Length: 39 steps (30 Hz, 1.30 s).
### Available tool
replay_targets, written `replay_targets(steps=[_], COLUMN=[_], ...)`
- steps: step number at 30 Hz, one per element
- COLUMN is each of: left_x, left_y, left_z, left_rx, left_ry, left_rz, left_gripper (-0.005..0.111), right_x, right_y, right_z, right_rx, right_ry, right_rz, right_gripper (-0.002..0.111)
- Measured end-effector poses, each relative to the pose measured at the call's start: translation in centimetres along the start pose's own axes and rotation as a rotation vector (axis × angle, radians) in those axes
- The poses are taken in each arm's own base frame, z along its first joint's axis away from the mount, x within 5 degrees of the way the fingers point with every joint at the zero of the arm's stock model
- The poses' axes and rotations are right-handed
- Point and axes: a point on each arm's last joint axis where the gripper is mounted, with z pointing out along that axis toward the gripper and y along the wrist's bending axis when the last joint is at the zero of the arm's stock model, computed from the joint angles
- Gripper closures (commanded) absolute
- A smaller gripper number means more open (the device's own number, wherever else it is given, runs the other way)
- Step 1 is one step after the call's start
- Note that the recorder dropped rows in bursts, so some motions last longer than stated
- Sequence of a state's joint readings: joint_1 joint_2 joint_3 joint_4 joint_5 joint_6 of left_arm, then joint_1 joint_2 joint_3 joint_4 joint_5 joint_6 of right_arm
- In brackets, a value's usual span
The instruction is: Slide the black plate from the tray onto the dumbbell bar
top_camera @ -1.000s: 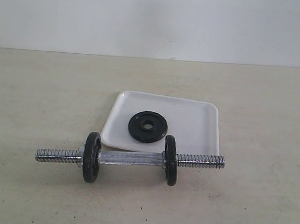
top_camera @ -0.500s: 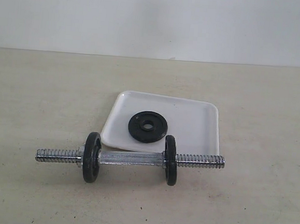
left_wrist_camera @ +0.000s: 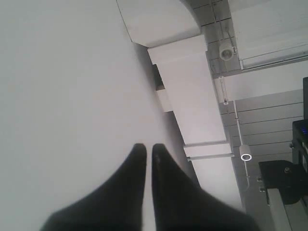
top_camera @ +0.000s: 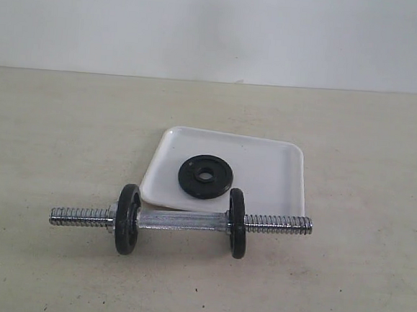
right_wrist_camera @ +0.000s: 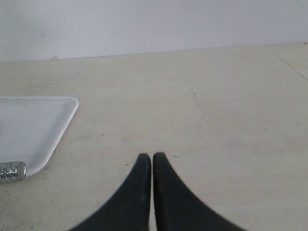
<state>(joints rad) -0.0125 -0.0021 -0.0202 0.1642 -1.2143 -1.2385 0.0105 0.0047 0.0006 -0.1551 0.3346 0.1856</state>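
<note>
The black plate (top_camera: 205, 176) lies flat in the white tray (top_camera: 272, 172) near its front left. In front of the tray the dumbbell bar (top_camera: 182, 220) lies across the table, with two black discs standing on it, one (top_camera: 127, 219) toward the left end and one (top_camera: 237, 222) toward the right. Its threaded tip (right_wrist_camera: 13, 171) and a tray corner (right_wrist_camera: 33, 130) show in the right wrist view. No gripper appears in the exterior view. My right gripper (right_wrist_camera: 152, 158) is shut and empty above bare table. My left gripper (left_wrist_camera: 148, 147) is shut, pointing at a wall and ceiling.
A pale wall (top_camera: 218, 30) rises behind the beige table (top_camera: 358, 269). The left wrist view shows only ceiling ducts (left_wrist_camera: 192, 96) and room fittings, no table.
</note>
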Motion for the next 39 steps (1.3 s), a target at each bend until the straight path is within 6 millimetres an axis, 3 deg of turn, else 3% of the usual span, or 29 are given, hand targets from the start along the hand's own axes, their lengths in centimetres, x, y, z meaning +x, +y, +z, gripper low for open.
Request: replay_targets(steps=[25,39], left_x=[0.8,0.8], left_y=[-0.4,-2.4], left_z=[0.1,3.4], left_rx=[0.036,0.086], left_ry=[0.095,0.238], left_rz=[0.049,0.209], left_gripper=[0.102,0.102], right_x=[0.0,0.0], right_y=[0.0,0.0], right_z=[0.0,0.0], right_rx=[0.0,-0.001], right_ry=[0.0,0.0], right_rz=[0.0,0.002], right_gripper=[0.109,0.109])
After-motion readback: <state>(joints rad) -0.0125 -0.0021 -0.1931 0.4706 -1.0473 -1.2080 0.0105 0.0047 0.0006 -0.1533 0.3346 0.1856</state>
